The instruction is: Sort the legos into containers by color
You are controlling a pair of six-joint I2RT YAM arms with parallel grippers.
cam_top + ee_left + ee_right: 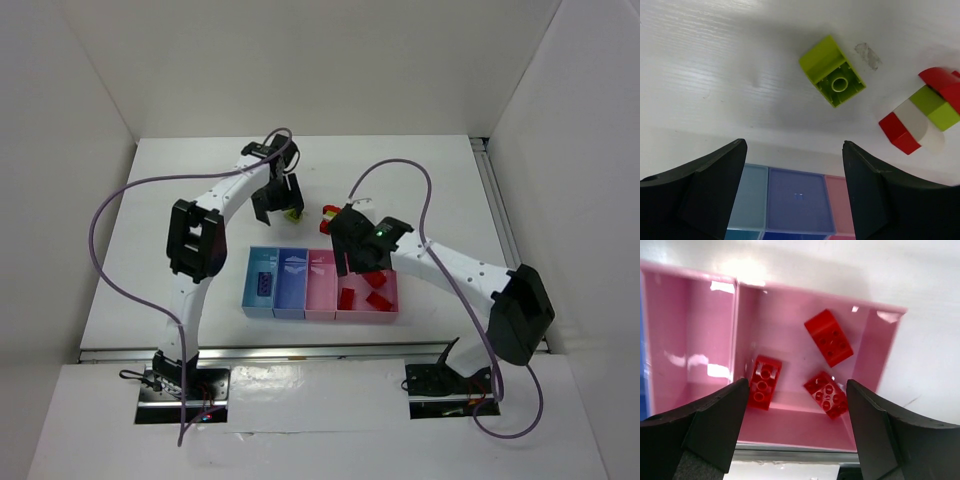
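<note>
- Arms both bend inward over the white table (170, 200): the left one stretches to the far side, and the right one angles across the row of trays.
- Left gripper (794, 150) points down, its fingers spread with nothing between them.
- A yellow-green lego (832, 71) lies on the table just beyond those fingers, underside up.
- To that brick's right sits a clump of red, pale and yellow-green legos (922, 112), all touching.
- Right gripper (796, 390) hangs over the wide pink tray (875, 340), jaws wide apart and empty.
- Three red legos (829, 337) lie loose inside it.
- One dark blue lego (264, 284) rests in the light blue tray (258, 306).
</note>
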